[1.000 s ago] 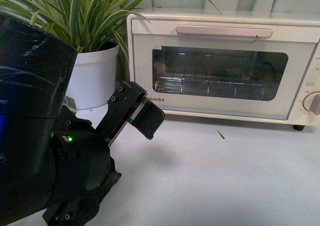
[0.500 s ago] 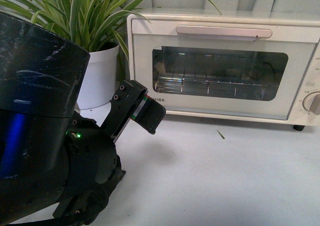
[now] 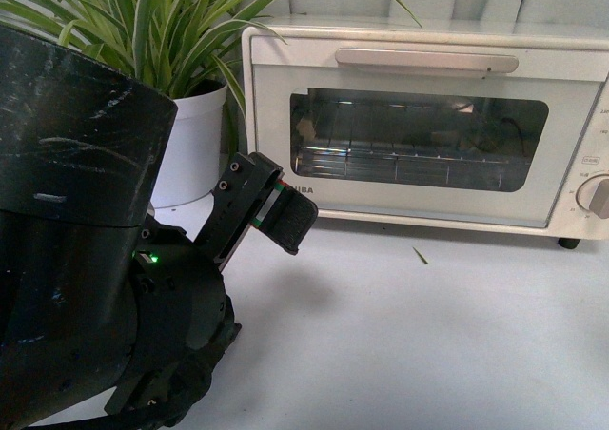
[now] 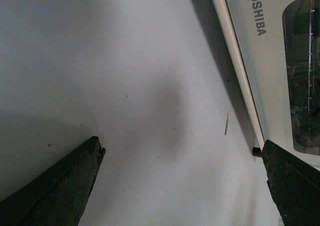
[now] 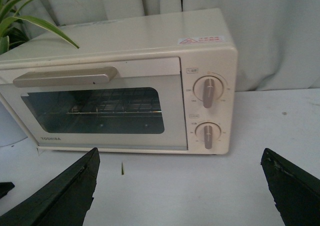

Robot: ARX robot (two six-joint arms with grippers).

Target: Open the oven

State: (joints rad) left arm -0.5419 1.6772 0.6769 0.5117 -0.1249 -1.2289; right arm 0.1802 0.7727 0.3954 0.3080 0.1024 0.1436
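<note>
The cream-white TOSHIBA oven point(image 3: 428, 126) stands at the back of the white table, its glass door shut and its bar handle point(image 3: 426, 61) along the top of the door. My left gripper point(image 3: 285, 225) is open and empty, low in front of the oven's lower left corner, apart from it. In the left wrist view its fingers point(image 4: 65, 186) frame bare table, with the oven's base point(image 4: 265, 61) beside. My right gripper point(image 5: 180, 156) is open and empty, facing the oven point(image 5: 125, 86) from a distance; the handle point(image 5: 65, 77) and two knobs point(image 5: 208, 91) show. It is out of the front view.
A potted spider plant in a white pot point(image 3: 181, 135) stands just left of the oven. A small green leaf scrap point(image 3: 420, 255) lies on the table point(image 3: 428, 335) before the door. A pale curtain hangs behind. My left arm's black bulk fills the lower left.
My left arm has shifted slightly right and forward, its gripper edging a little toward the oven's lower left corner. The oven door stays shut.
</note>
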